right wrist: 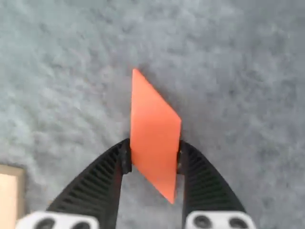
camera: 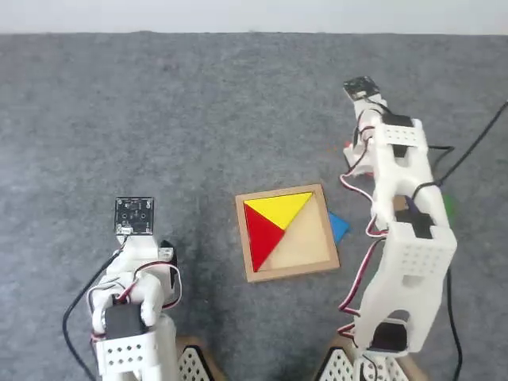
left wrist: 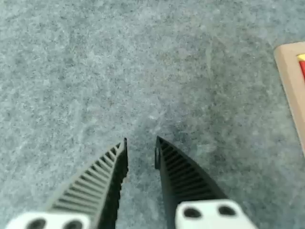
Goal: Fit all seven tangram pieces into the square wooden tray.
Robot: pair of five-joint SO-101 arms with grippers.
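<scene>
The square wooden tray (camera: pixel 295 252) lies mid-table and holds a yellow triangle (camera: pixel 279 208) and a red triangle (camera: pixel 260 234). A blue piece (camera: pixel 339 227) lies against its right side. An orange parallelogram (right wrist: pixel 155 129) sits between the fingers of my right gripper (right wrist: pixel 152 155), which is shut on its two long sides, just over the carpet. In the high view a sliver of that orange piece (camera: pixel 348 147) shows beyond the tray's far right corner. My left gripper (left wrist: pixel 140 145) hangs over bare carpet left of the tray, open by a narrow gap with nothing in it.
Grey carpet (camera: pixel 159 119) covers the table. A green piece (camera: pixel 449 208) peeks out behind the right arm (camera: pixel 405 238). The tray's edge (left wrist: pixel 288 81) shows in the left wrist view, and a tray corner (right wrist: pixel 9 191) in the right wrist view.
</scene>
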